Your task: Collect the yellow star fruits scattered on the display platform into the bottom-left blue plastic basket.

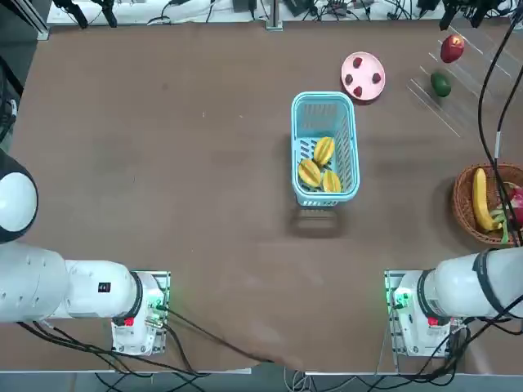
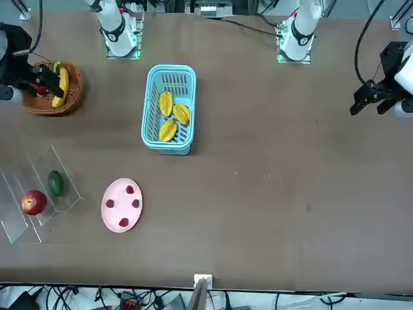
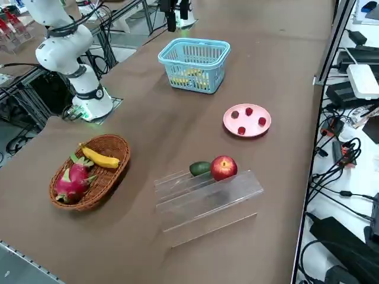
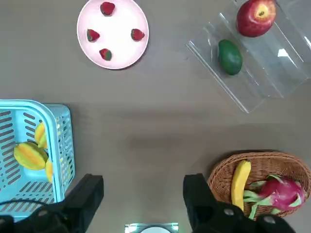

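Inside the light blue slotted plastic basket (image 1: 325, 147) lie three yellow ridged star fruits (image 1: 319, 166); the right hand (image 4: 143, 194) hangs spread and empty above the brown bench (image 1: 163, 163).

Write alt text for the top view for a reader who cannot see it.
Three yellow star fruits lie in a blue plastic basket mid-table. At the far right, the clear display platform holds a red apple and a green fruit, near a pink plate and a wicker basket.
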### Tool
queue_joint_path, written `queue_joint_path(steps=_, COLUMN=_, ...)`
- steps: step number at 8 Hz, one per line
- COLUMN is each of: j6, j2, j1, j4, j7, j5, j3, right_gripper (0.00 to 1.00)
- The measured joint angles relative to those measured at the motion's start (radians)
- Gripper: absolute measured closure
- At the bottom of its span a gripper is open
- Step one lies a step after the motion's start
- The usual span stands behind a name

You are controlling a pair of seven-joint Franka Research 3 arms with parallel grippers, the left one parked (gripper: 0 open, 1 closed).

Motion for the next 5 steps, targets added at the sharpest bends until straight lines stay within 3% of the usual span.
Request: queue_joint_path(steps=5, j6=-0.001, j2=0.002, j1=-0.015, j4=0.002, j7=0.0, j5=-0.001, j3=0.002, right_gripper=0.0)
